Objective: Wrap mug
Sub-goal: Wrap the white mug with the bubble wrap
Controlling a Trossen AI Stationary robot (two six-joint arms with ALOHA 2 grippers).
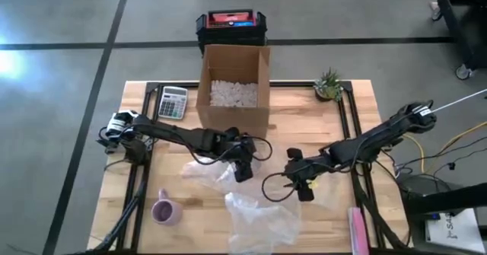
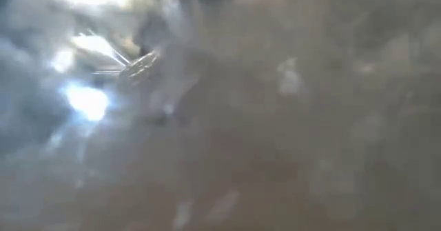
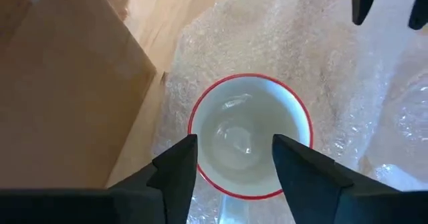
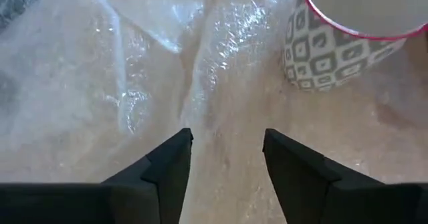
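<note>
A white mug [image 3: 251, 134] with a red rim and a grey geometric pattern [image 4: 334, 57] stands upright on a sheet of clear bubble wrap [image 1: 255, 217] in the middle of the table. My left gripper [image 3: 234, 144] hovers open right above the mug's mouth, one finger over the inside and one by the rim. In the high view this gripper [image 1: 243, 170] hides the mug. My right gripper [image 4: 227, 137] is open over the bubble wrap [image 4: 167, 70], a little to the mug's right [image 1: 303, 186], with nothing between its fingers. Bubble wrap fills the low view [image 2: 220, 121].
An open cardboard box [image 1: 234, 87] with white filling stands just beyond the mug. A purple mug [image 1: 166, 211] sits near the front left. A calculator [image 1: 173, 101], a small plant [image 1: 329, 85] and a pink object [image 1: 358, 228] lie around the table's edges.
</note>
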